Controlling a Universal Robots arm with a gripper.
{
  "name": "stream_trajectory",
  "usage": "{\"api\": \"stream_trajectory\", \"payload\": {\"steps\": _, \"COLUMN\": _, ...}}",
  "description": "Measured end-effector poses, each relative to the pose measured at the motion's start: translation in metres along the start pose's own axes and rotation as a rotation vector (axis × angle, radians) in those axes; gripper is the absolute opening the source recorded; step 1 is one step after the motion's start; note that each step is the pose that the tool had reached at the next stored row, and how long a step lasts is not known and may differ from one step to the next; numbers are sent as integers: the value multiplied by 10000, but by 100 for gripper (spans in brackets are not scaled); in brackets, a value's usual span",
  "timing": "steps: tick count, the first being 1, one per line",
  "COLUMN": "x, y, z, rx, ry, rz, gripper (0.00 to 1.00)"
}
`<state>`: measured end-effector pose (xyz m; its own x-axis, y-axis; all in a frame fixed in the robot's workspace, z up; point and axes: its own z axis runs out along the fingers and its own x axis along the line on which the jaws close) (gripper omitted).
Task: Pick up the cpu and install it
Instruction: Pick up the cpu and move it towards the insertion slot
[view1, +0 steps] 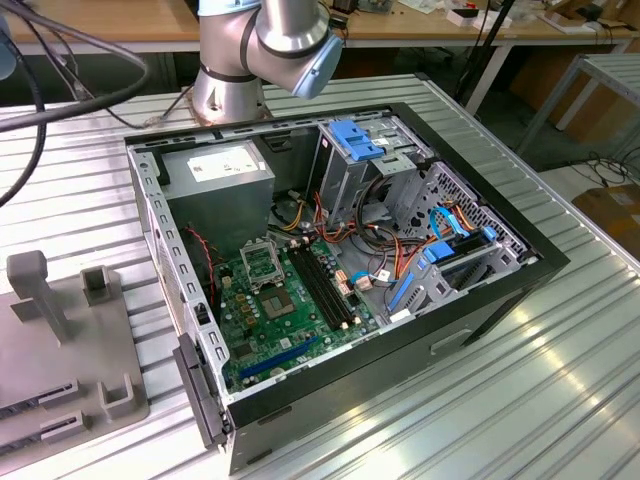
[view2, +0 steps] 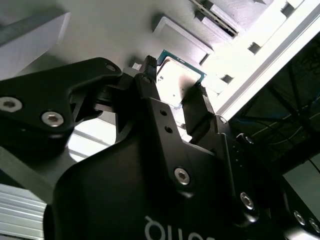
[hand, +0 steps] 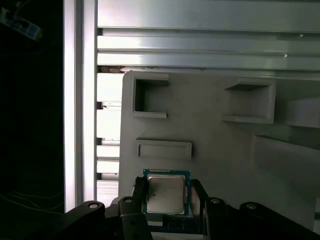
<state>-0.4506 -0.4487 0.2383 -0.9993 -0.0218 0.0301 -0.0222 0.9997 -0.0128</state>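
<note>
**A:** Where is the chip?

**B:** The small, thin, square, silver-tan-faced cpu (hand: 166, 194) is at the pale grey moulded plastic tray (hand: 220, 165). It is near the tray's edge that borders the ribbed aluminium table (hand: 200, 45), just beside a shallow rectangular recess (hand: 164, 150). A thin green border frames its metal face.

**A:** And the pincer?

**B:** The black two-fingered gripper (hand: 168, 185) is clamped on the cpu. In both wrist views one of its fingers (hand: 139, 197) presses against each of two opposite edges.

**A:** Lifted, or resting?

**B:** I cannot tell whether it lies on the tray or hangs just clear of it.

**A:** What else is on the tray?

**B:** Two square walled pockets (hand: 150, 97) stand near another edge, well apart from the cpu.

**A:** And the computer?

**B:** In the exterior view the open black metal computer case (view1: 540, 265) lies on its side mid-table. The tray lies apart from it, at the exterior view's left. Inside, a green motherboard (view1: 270, 320) covers the case floor. A black-and-silver square socket frame (view1: 263, 262) sits near the board's edge toward the grey power supply box (view1: 225, 170). The silver-and-blue robot arm (view1: 230, 90) stands on the table beyond the case's far corner.
</note>
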Motion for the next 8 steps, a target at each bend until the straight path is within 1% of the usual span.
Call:
{"api": "stream_trajectory", "payload": {"steps": 3, "x": -2, "y": -1, "z": 57, "rx": 0, "ry": 0, "rz": 0, "gripper": 47}}
{"api": "stream_trajectory", "payload": {"steps": 4, "x": -3, "y": -1, "z": 90, "rx": 1, "ry": 1, "rz": -1, "gripper": 47}}
{"api": "stream_trajectory", "payload": {"steps": 8, "x": -5, "y": -2, "z": 163, "rx": 0, "ry": 0, "rz": -1, "gripper": 47}}
